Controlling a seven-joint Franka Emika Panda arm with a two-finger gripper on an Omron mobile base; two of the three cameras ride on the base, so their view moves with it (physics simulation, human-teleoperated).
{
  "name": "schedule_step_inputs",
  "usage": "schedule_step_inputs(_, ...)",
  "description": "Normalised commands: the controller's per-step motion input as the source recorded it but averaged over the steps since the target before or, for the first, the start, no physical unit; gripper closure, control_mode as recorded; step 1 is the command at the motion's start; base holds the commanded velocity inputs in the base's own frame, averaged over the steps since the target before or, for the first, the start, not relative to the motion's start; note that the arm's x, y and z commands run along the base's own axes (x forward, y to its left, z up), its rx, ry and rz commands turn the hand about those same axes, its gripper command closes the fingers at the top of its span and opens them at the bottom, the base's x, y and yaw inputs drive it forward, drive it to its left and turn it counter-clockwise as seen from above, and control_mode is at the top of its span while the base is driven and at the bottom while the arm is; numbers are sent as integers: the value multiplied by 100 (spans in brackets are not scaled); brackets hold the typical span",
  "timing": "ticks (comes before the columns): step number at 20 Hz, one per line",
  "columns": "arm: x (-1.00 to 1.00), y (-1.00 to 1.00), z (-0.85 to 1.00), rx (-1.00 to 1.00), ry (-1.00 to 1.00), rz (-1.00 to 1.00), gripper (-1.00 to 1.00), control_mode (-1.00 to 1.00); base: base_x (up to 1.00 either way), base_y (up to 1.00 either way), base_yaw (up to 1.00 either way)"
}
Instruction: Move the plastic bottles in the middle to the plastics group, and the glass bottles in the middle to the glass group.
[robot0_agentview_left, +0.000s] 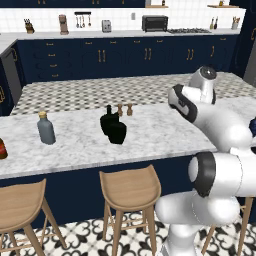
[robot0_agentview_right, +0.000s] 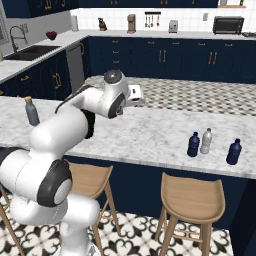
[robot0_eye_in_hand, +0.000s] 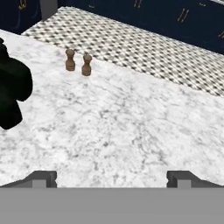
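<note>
While wide apart (empty), claw (robot0_eye_in_hand: 111, 177).

no text, label or number can be read anywhere.

Two brown shakers (robot0_eye_in_hand: 78, 62) on the marble counter (robot0_eye_in_hand: 131, 131) — wooden stools (robot0_agentview_left: 129, 190) below.

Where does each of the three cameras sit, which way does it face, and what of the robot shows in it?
Left base view: behind the arm, on its left, facing forward over the counter at the black bottles and grey bottle.
Right base view: behind, on its right, facing the same counter, the arm at lower left, blue bottles to the right.
Hand view: on the hand, looking down at the counter; open gripper at the bottom.
Shared: left base and hand views both show the shakers.
</note>
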Motion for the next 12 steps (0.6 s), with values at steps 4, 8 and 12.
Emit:
schedule_step_inputs(4,-12,82,2,5,3,0,-100,-100,0,0,0)
schedule_step_inputs(8,4,95,0,8,23,0,-100,-100,0,0,0)
schedule_step_inputs(12,32,87,-1,11,37,-4,-100,-100,0,0,0)
